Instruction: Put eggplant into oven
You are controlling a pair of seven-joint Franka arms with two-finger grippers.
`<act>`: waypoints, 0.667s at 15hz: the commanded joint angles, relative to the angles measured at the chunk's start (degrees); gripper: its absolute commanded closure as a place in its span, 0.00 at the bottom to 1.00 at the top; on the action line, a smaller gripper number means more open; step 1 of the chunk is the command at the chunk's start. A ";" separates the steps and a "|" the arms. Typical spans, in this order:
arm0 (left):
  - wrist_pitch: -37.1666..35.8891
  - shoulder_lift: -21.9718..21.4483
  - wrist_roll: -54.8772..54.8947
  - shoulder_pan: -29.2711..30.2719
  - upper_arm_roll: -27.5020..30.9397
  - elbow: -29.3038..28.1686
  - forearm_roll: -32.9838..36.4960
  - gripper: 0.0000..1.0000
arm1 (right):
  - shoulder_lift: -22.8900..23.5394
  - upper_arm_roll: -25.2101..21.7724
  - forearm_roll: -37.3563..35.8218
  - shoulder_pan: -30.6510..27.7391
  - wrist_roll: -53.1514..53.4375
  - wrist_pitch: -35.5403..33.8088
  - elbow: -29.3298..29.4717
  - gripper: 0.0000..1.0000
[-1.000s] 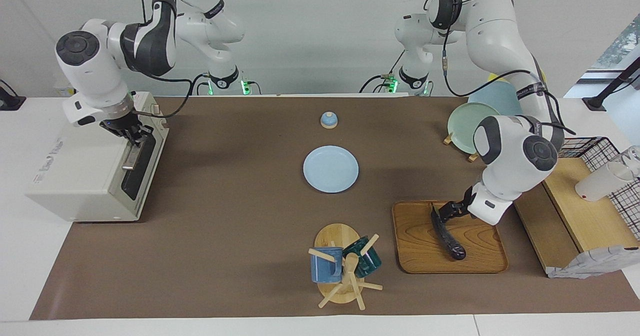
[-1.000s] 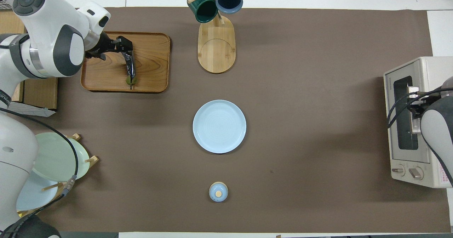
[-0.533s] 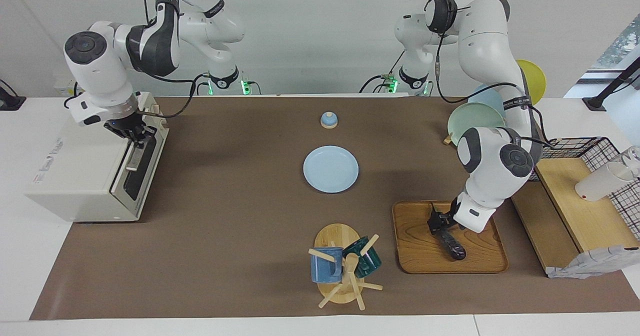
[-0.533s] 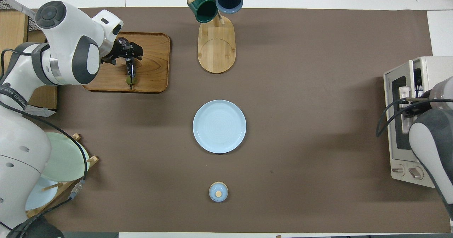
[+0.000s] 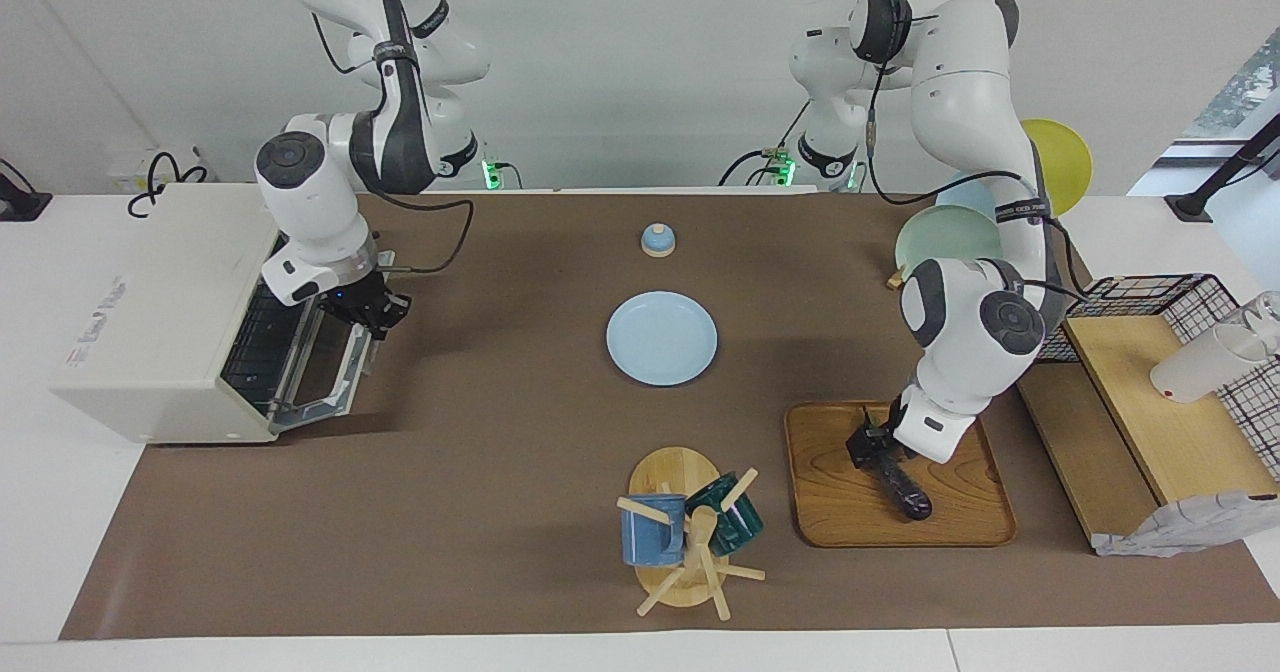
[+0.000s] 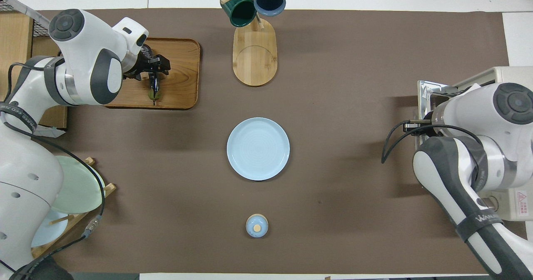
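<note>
Eggplant [image 5: 900, 480] lies on the wooden tray [image 5: 830, 512] toward the left arm's end of the table — slender, slightly curved, glossy dark purple-black, with a green stem cap showing at the end nearer the robots in the overhead view. Left gripper [image 5: 868, 446] is down on the eggplant's upper part, fingers either side of it; whether they are actually pressed onto it cannot be told from these views.

Toaster oven [image 5: 150, 322] sits at the right arm's end of the table: boxy, white, door [image 5: 325, 372] swung down and open, wire rack [image 5: 262, 337] visible inside. Right gripper [image 5: 375, 309] is at the top edge of the lowered door by the handle; its finger spacing cannot be told.

Other items:
- light blue plate [image 5: 661, 338] at mid-table
- small blue lidded pot [image 5: 657, 240], nearer the robots than the plate
- mug tree [image 5: 690, 552] carrying 2 mugs, 1 blue and 1 dark green, farther from the robots than the plate
- plate rack [image 5: 950, 242] with pale green, blue and yellow plates — near the left arm's base
</note>
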 commanded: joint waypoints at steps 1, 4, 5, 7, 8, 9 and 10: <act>2.73 -2.48 -1.20 -0.69 0.73 -4.05 -0.12 0.22 | 2.82 -1.16 1.26 -1.97 -0.14 2.81 0.10 1.00; 4.40 -3.09 -1.11 -0.60 0.73 -5.73 1.02 0.24 | 3.97 -1.16 3.30 -1.62 -0.05 3.60 0.10 1.00; 4.41 -3.09 -1.02 -0.60 0.73 -5.73 1.02 0.34 | 4.32 -1.16 3.65 -1.27 0.21 3.69 0.10 1.00; 4.32 -3.09 -0.67 -0.43 0.64 -5.64 1.11 0.50 | 5.37 -1.16 5.49 -1.10 0.57 4.04 0.10 1.00; 4.23 -3.09 -0.67 -0.34 0.64 -5.55 1.11 0.54 | 5.47 -1.08 6.11 -1.01 0.65 3.96 0.10 1.00; 3.71 -3.09 -0.67 -0.34 0.64 -5.20 1.02 0.63 | 5.47 -1.07 6.55 -0.05 0.74 3.95 0.10 1.00; 3.70 -3.09 -0.93 -0.42 0.55 -5.11 1.02 0.69 | 5.47 -1.07 6.73 0.74 1.09 4.04 0.10 1.00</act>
